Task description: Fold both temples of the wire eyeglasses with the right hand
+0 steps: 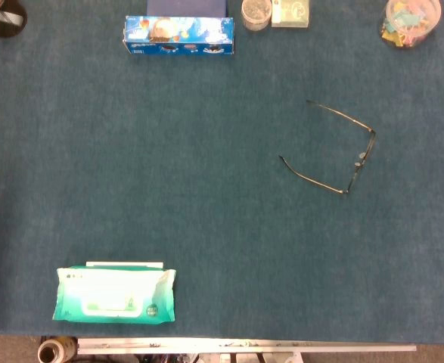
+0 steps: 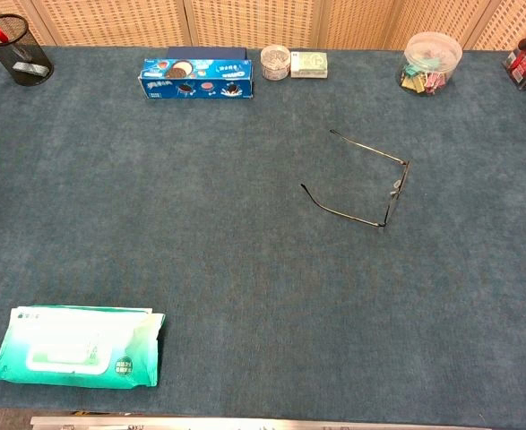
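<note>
Head view: wire eyeglasses point(image 1: 358, 157) temples open, pointing left; robot hands unseen.

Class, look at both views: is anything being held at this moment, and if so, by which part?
Nothing is held. The eyeglasses lie untouched on the table, temples open; neither hand is in view.

Blue-clothed table point(image 2: 245, 296) with unfolded eyeglasses point(image 2: 397, 184)

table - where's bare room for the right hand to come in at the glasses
Bare cloth runs from the wire eyeglasses toward the near edge and left to the wipes pack. The far edge is crowded: cookie box, clip tub.
</note>
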